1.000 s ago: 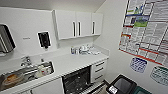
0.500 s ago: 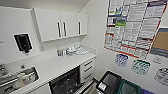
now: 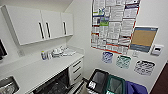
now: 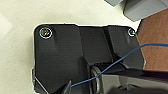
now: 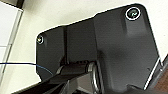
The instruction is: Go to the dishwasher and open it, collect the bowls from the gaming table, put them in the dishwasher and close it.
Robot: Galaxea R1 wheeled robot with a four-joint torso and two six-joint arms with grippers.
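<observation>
Head view had swung to the right over the last second: the sink [image 3: 8, 85], at the lower left of the picture a second before, now sat at the picture's edge, and the wall of posters [image 3: 112, 23] with the recycling bins [image 3: 107, 83] beneath it had come into the middle. That was the camera turning with the robot, not the room shifting. Taking the dishwasher [image 3: 58, 85] as the landmark, it stood under the white counter [image 3: 42, 70], its dark interior with wire racks exposed and what looked like its lowered door reaching toward the bins. So the opening step looked done, and the turn away read as the robot heading off for the bowls, though that is a judgement only.

Just beside the dishwasher was a stack of drawers [image 3: 76, 70]; above it, on the counter against the wall, stood bottles and small clutter [image 3: 56, 52]; higher still hung the white wall cabinets [image 3: 37, 23].

The dishwasher was cut off by the picture's lower edge, so how far its door lay open could not be told. In both wrist views the robot's dark plate hung over pale floor, and whether either pincer was released or clenched could not be told.
</observation>
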